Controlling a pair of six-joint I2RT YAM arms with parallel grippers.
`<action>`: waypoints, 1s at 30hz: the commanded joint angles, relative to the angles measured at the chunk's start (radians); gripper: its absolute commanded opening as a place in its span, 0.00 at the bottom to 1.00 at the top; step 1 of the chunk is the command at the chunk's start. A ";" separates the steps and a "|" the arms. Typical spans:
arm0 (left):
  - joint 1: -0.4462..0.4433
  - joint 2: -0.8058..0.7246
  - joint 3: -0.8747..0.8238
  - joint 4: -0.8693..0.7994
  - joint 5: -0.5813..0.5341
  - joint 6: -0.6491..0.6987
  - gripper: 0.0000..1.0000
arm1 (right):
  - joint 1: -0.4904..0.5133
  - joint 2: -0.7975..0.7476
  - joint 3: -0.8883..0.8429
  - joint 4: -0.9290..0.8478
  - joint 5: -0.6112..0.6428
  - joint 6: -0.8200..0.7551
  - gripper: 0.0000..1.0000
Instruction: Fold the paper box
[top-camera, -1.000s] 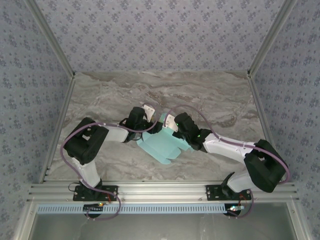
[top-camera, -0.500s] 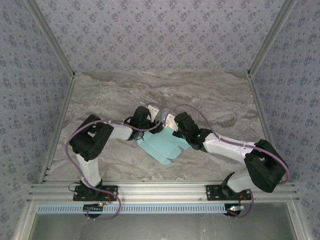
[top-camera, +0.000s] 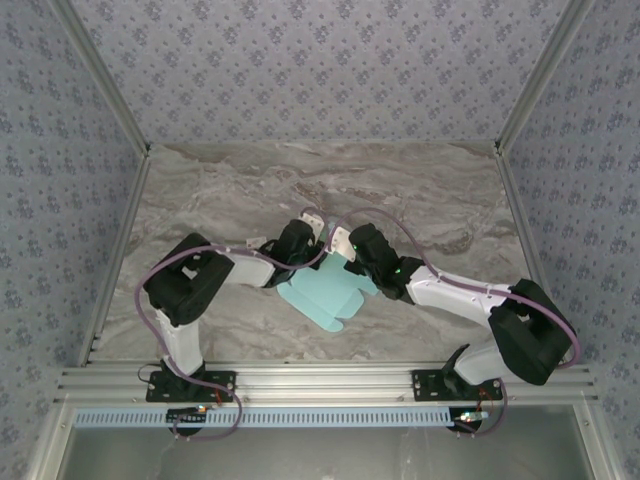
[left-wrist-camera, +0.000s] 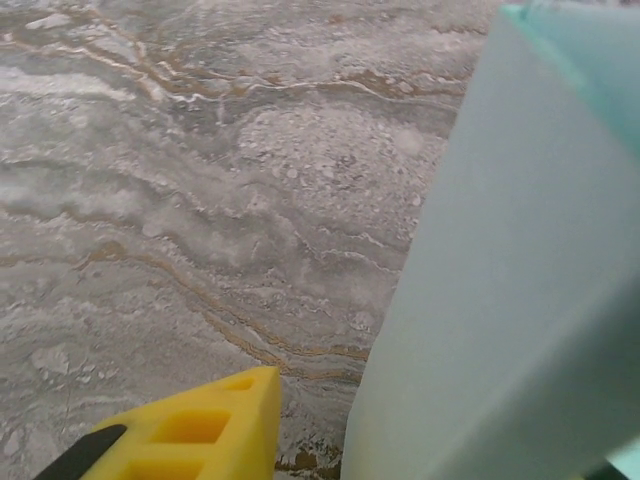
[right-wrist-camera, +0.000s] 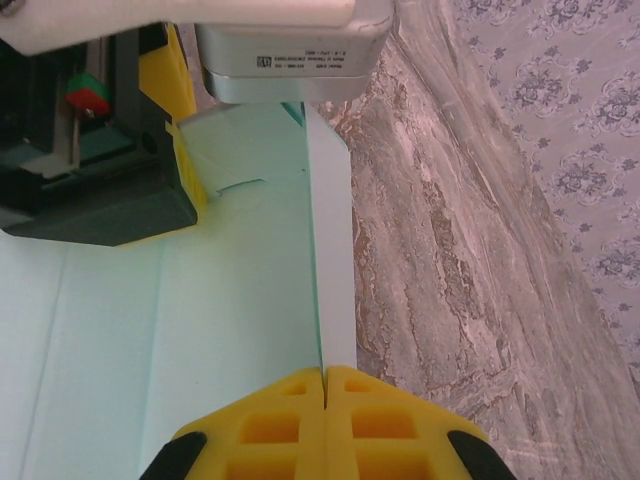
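**Box.** The box (top-camera: 325, 290) lies near the middle of the table (top-camera: 220, 190), between the two hands. It is partly folded. A flat pale turquoise portion with rounded flaps rests on the table and points toward the near edge. A panel at its far end is raised.

**Left hand.** The left hand (top-camera: 308, 256) is at the far-left corner of the box, with its arm reaching in from the left. In the left wrist view, one yellow finger (left-wrist-camera: 190, 435) sits at the lower edge over bare table (left-wrist-camera: 200, 200). It is just beside the raised panel (left-wrist-camera: 520, 280), which stands to its right. Only one finger is in view, but this hand is partly open.

**Right hand.** The right hand (top-camera: 342, 258) is at the far-right corner of the box, close to the left hand. In the right wrist view, its two yellow fingertips are pressed together (right-wrist-camera: 325, 385), clamping a thin folded edge of the box (right-wrist-camera: 200, 330) in the seam between them.
- The edge runs straight away from the fingertips.
- Left of the edge, the creased box surface lies flat.
- Right of the edge is the table (right-wrist-camera: 440, 250), with a patterned wall (right-wrist-camera: 560, 120) beyond it.
- At the far end of the edge, a yellow finger (right-wrist-camera: 183, 110) of the left hand sits at the box surface, under a grey housing (right-wrist-camera: 290, 50). Contact cannot be confirmed.
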 joint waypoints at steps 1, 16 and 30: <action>-0.001 0.000 -0.007 -0.016 -0.252 -0.070 0.29 | 0.015 -0.012 -0.006 -0.054 0.008 0.034 0.00; -0.025 -0.006 -0.004 0.057 -0.195 -0.072 0.41 | 0.016 0.003 -0.018 -0.046 0.017 0.044 0.00; 0.065 -0.108 -0.067 0.128 0.198 0.131 0.64 | -0.004 -0.001 -0.003 -0.067 0.005 -0.004 0.00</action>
